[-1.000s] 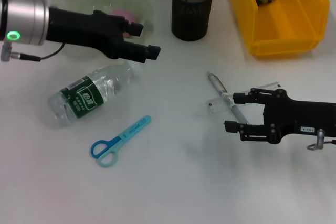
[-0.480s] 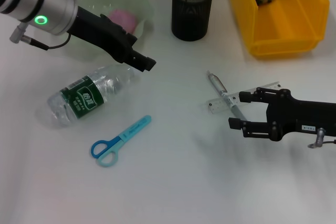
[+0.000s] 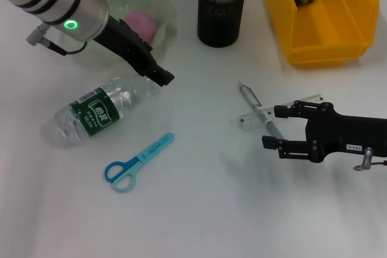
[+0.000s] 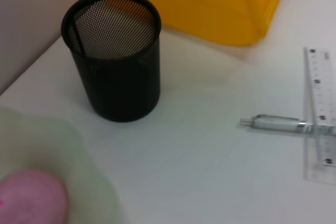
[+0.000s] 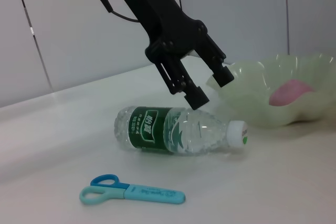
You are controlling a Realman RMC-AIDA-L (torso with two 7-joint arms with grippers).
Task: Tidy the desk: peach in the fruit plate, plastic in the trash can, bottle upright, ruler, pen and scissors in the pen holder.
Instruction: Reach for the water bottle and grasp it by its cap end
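Bottle (image 3: 104, 110) lies on its side at about nine o'clock on the desk, cap toward the fruit plate (image 3: 163, 4). Directly above its neck hangs the left gripper (image 3: 158, 74), jaws spread. It should straddle the neck squarely before closing, then tip slowly. At four o'clock the right gripper (image 3: 273, 128), jaws apart, apparently brackets the pen (image 3: 257, 108) lying across the ruler (image 3: 279, 110).

pen holder (image 4: 116, 59), pen (image 4: 278, 124), ruler (image 4: 319, 113), peach (image 4: 32, 196)

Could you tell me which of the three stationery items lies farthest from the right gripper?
The blue scissors, lying alone below the bottle; the pen and ruler lie crossed right at the right gripper.
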